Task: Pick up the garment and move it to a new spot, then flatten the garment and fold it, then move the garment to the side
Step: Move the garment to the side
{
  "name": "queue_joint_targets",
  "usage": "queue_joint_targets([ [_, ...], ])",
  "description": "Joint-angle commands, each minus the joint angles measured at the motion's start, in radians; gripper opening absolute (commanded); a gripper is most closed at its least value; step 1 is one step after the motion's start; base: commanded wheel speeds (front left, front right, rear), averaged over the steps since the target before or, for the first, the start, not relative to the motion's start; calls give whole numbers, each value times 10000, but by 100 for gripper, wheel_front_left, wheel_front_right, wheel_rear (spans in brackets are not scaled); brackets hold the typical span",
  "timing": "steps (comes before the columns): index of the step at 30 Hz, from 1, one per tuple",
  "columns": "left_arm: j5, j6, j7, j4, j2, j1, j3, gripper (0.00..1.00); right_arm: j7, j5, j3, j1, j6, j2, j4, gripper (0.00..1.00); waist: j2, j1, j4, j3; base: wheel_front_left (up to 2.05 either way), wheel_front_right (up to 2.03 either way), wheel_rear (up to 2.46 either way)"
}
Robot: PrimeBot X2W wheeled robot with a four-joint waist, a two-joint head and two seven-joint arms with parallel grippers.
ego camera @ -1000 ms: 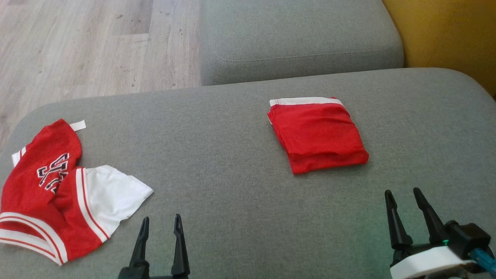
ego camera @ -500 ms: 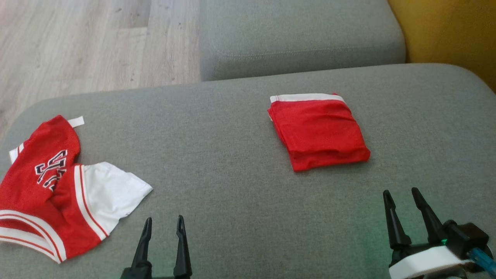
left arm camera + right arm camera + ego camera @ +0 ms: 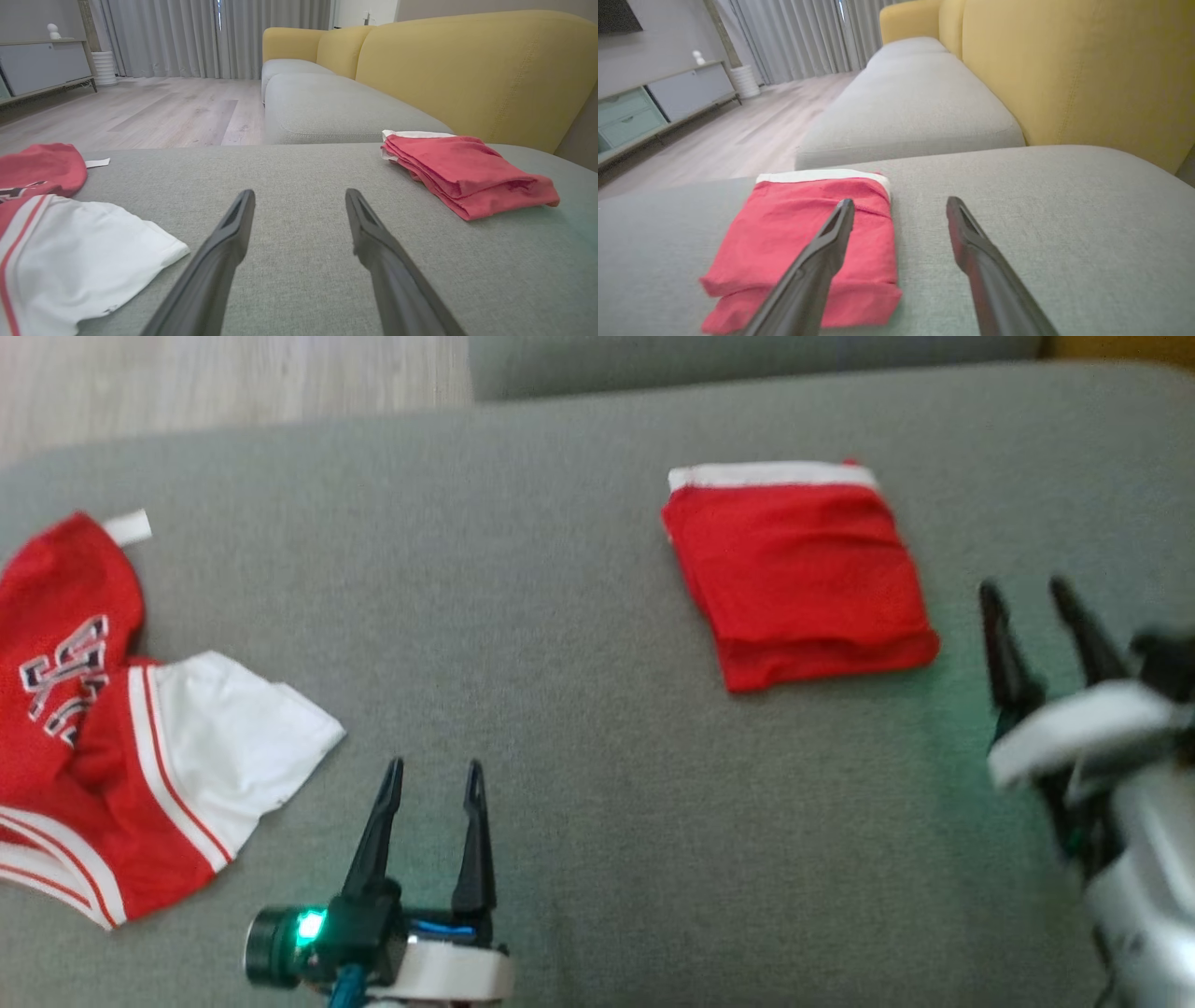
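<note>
Garment point(image 3: 103, 737) crumpled at the left edge of the grey seat cushion point(image 3: 560, 616), white sleeve toward the middle, white tag point(image 3: 128, 526) at its far end. Left gripper point(image 3: 435, 765) by the near edge, just right of the sleeve: fingers wide apart, empty, bare cushion between. Right gripper point(image 3: 1024, 586) near the right edge, also spread and empty. Folded red garment point(image 3: 798, 569) lies just to its left.
</note>
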Motion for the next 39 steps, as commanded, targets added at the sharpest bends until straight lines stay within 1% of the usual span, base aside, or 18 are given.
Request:
queue_joint_targets([
  [1, 55, 38, -51, -243, -24, -409, 107, 100, 669, 462, 366, -770, 67, -393, 131, 100, 0, -3, 204, 569, 0, 0, 0],
  [4, -24, 8, -51, -170, -24, -671, -97, 100, 1819, 1337, 679, -1616, 67, -768, 738, 100, 0, -3, 334, 818, 0, 0, 0],
  [5, -24, 8, -51, -170, -24, -671, -97, 100, 1819, 1337, 679, -1616, 67, -768, 738, 100, 0, -3, 334, 818, 0, 0, 0],
  [8, -143, 30, -51, -118, -24, -916, -253, 100, 2534, 1999, 1060, -2222, 67, -1129, 1249, 100, 0, -3, 470, 1015, 0, 0, 0],
  [12, -278, 131, -51, -116, -24, -1206, -457, 100, 2847, 2637, 1568, -2702, 67, -1430, 1793, 100, 0, -3, 661, 1282, 0, 0, 0],
  [18, -366, 231, -51, -84, -24, -1516, -652, 100, 2835, 3498, 2301, -3074, 67, -1491, 2437, 100, 0, -3, 874, 1632, 0, 0, 0],
  [19, -366, 243, -51, -75, -24, -1556, -661, 100, 2825, 3652, 2412, -3115, 67, -1466, 2504, 86, 0, -3, 892, 1679, 0, 0, 0],
  [20, -370, 258, -51, -67, -24, -1591, -662, 100, 2801, 3791, 2536, -3153, 67, -1447, 2553, 45, 0, -3, 900, 1710, 0, 0, 0],
  [21, -374, 272, -51, -60, -24, -1621, -656, 100, 2761, 3931, 2669, -3189, 67, -1432, 2565, 0, 0, -3, 898, 1734, 0, 0, 0],
  [24, -371, 340, -51, -57, -24, -1656, -593, 100, 2570, 4289, 3074, -3287, 67, -1512, 2507, 0, 0, -3, 794, 1766, 0, 0, 0],
  [27, -314, 346, -51, -63, -24, -1635, -477, 100, 2219, 4408, 3394, -3431, 67, -1857, 2500, 0, 0, -3, 533, 1760, 0, 0, 0],
  [33, -136, 178, -51, -99, -24, -1761, -317, 100, 1668, 4453, 3778, -3685, 67, -2901, 2658, 0, 0, -3, -211, 1946, 0, 0, 0],
  [39, 197, -27, -51, 25, -24, -2044, -224, 100, 1174, 4570, 3758, -3690, 67, -4013, 3137, 0, 0, -3, -914, 2313, 0, 0, 0],
])
